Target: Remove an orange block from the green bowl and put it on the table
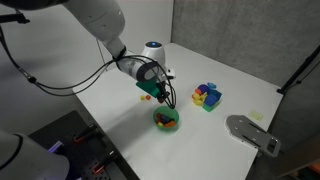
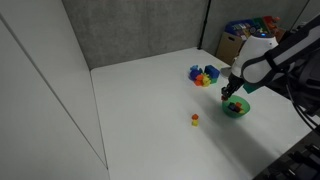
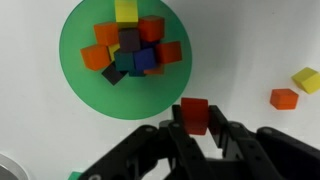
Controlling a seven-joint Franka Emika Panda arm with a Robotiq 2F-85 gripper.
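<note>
The green bowl (image 3: 78, 30) holds several blocks: orange, yellow, blue and dark ones. It shows in both exterior views (image 1: 158, 123) (image 2: 243, 111). My gripper (image 3: 196, 128) is shut on an orange block (image 3: 195, 112), held just outside the bowl's rim above the white table (image 3: 260, 40). In both exterior views the gripper (image 1: 160, 97) (image 2: 232, 94) hangs just above the bowl.
A loose orange block (image 3: 284, 98) and a yellow block (image 3: 308, 80) lie on the table beside the bowl. A multicoloured block cluster (image 1: 207, 96) (image 2: 204, 75) stands past the bowl. A flat grey object (image 1: 250, 133) lies near the table's edge.
</note>
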